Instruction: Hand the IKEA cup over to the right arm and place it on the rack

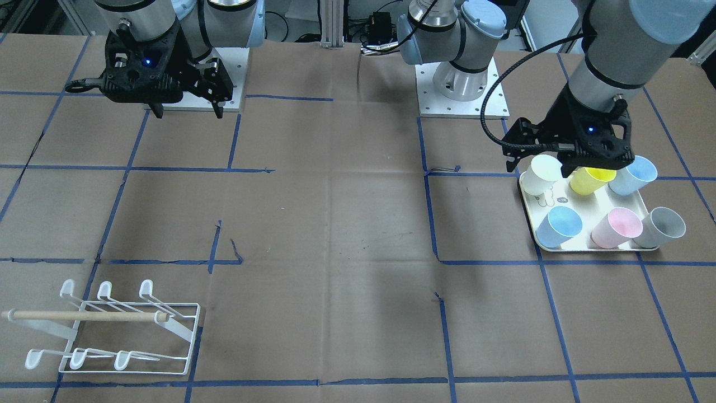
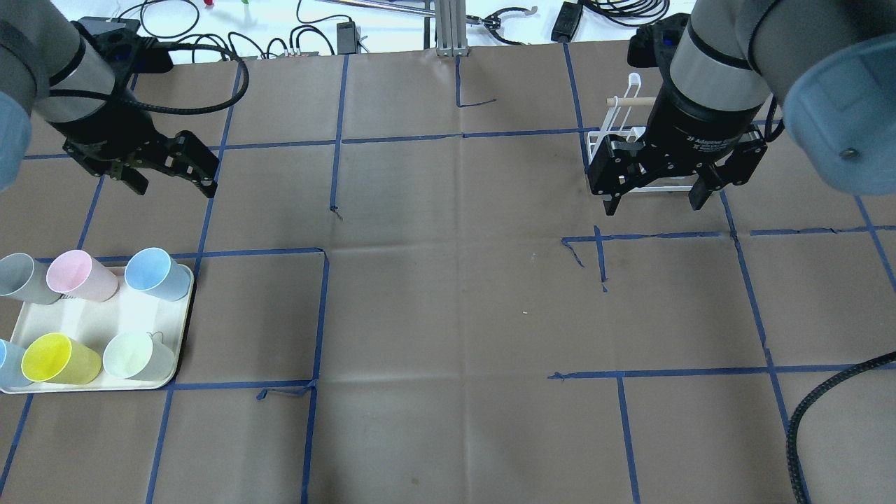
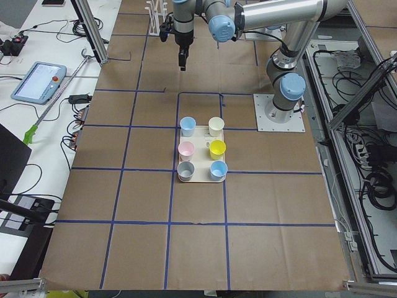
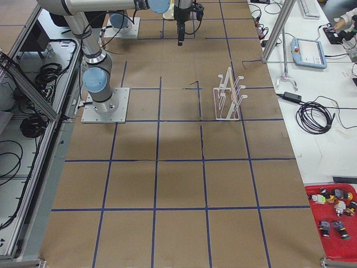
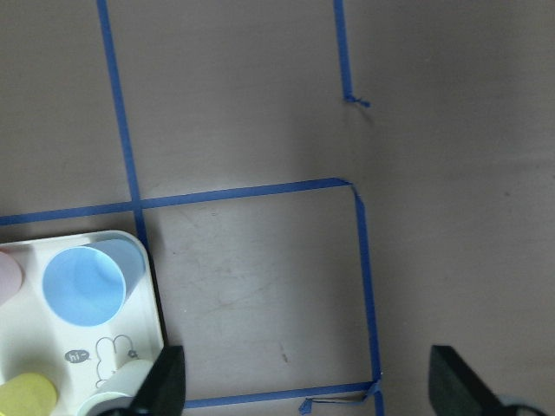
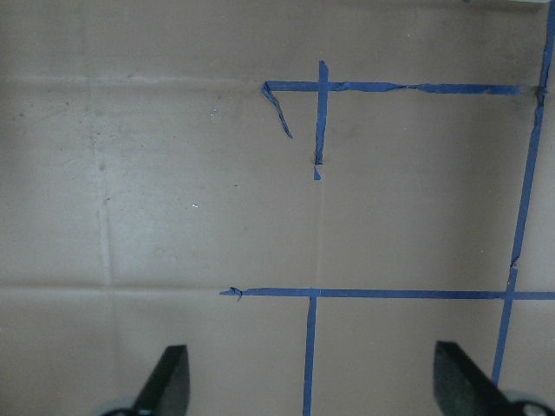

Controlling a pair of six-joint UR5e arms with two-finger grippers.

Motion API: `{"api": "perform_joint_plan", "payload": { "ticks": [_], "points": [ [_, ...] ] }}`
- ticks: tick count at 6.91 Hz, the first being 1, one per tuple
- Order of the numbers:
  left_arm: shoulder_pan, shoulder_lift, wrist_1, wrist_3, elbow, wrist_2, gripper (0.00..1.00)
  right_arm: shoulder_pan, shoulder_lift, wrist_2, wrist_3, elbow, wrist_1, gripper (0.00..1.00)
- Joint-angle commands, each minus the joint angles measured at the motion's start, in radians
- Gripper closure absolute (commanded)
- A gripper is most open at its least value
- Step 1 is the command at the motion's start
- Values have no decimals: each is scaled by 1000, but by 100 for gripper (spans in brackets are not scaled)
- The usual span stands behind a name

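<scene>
Overhead: my left gripper (image 2: 175,183) hangs wide open and empty near the tray (image 2: 105,318) of IKEA cups (image 2: 61,358). My right gripper (image 2: 652,201) is wide too. Nothing is picked yet, so next I centre over one cup.

Front view: here the rack (image 1: 112,330) shows whole, cupless.

Left wrist: the tray sits off-centre.

Brown blue-taped table (image 1: 335,224); cream tray (image 2: 105,318) at one end; white rack (image 1: 84,316) opposite

The cream tray (image 2: 91,315) holds a pink cup (image 2: 77,274), grey cup (image 2: 21,278), yellow cup (image 2: 56,358), white cup (image 2: 133,355) and two pale blue cups (image 2: 157,271). A blue tape grid (image 2: 318,315) crosses the brown table (image 2: 455,315). The rack (image 1: 146,288) is white, its dowel (image 1: 84,316) pale wood.
</scene>
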Motion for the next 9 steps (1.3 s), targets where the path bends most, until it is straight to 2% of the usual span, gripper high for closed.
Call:
{"api": "perform_joint_plan", "payload": {
  "ticks": [1,3,5,9],
  "points": [
    [168,4,80,141,-90,-1,1,-2,-1,0,0,0,0,0],
    [228,2,191,214,-170,2,1,0,-1,2,0,-1,0,0],
    [228,-12,259,211,-222,-2,1,0,-1,2,2,-1,-2,0],
    [222,-105,510,174,-347,-11,1,0,2,2,2,-10,-2,0]
  ]
}}
